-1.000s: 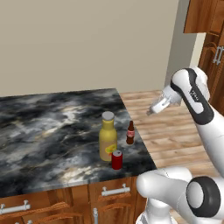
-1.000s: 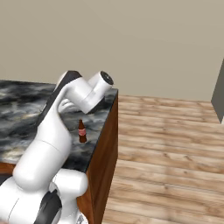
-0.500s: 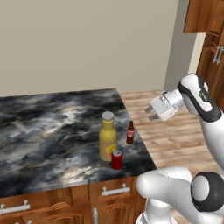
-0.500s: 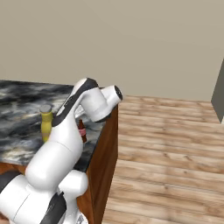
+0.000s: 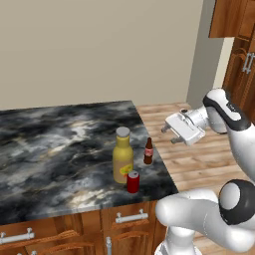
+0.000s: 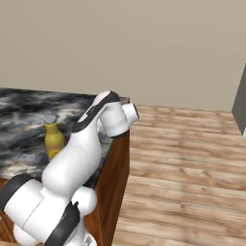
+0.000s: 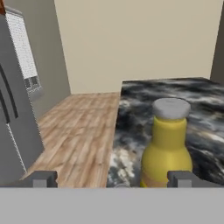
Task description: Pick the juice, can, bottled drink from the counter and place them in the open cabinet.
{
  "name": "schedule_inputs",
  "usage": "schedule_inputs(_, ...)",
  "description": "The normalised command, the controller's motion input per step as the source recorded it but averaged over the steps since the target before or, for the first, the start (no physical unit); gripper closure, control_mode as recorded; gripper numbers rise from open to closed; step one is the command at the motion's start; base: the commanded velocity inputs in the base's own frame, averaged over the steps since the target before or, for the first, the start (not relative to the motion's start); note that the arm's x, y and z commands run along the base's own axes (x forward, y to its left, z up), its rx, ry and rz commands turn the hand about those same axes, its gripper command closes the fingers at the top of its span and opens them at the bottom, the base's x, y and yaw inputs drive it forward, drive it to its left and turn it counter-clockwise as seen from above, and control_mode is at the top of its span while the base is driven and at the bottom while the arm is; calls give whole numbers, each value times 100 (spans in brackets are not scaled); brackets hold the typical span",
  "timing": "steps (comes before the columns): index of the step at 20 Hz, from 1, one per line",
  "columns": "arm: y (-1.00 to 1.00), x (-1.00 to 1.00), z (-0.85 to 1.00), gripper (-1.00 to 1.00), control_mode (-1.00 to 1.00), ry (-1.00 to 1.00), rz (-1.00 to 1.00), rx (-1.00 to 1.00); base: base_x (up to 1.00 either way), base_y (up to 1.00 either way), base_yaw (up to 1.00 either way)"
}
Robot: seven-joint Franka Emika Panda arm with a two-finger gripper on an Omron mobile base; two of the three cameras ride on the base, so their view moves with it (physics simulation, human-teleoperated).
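On the black and grey marbled counter (image 5: 60, 144), near its right end, stands the tall yellow juice (image 5: 123, 157) with a grey cap. The small red can (image 5: 133, 182) is just in front of it, and the slim dark brown bottled drink (image 5: 148, 151) stands to its right. My gripper (image 5: 169, 133) hangs open past the counter's right edge, level with the bottles and pointing at them, touching nothing. In the hand view the juice (image 7: 168, 148) stands close ahead of the right fingertip (image 7: 181, 178), with the gripper (image 7: 113, 179) open and empty. From the right base my arm hides the smaller items; the juice (image 6: 53, 137) shows.
Brown drawers with silver handles (image 5: 132, 217) run under the counter. Reddish-brown cabinet doors (image 5: 244, 55) rise at the far right, their inside unseen. Wooden floor (image 6: 192, 158) spreads right of the counter. A tall grey appliance (image 7: 17, 109) stands left in the hand view.
The hand has dropped a little and moved slightly right, away from the bottles, turning its fingers to face them. The bottles and can have not moved. The jaws stayed open.
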Motion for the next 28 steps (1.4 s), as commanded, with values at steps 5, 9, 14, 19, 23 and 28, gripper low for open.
schedule_inputs(5, 0, 7, -15, -100, -100, 0, -4, -2, 0, 0, 0)
schedule_inputs(9, 0, 19, -27, -100, -100, 0, -11, 0, 0, 0, 0)
schedule_inputs(14, 7, 33, -33, -100, -100, 0, -14, 0, 0, 0, 0)
schedule_inputs(19, 23, 34, -26, -100, -100, 0, -13, 0, 0, 0, 0)
schedule_inputs(23, 40, 24, -2, -100, -100, -4, -6, 0, 0, 0, 0)
schedule_inputs(28, 32, 10, 0, -100, -100, -9, 0, 0, 0, 0, 0)
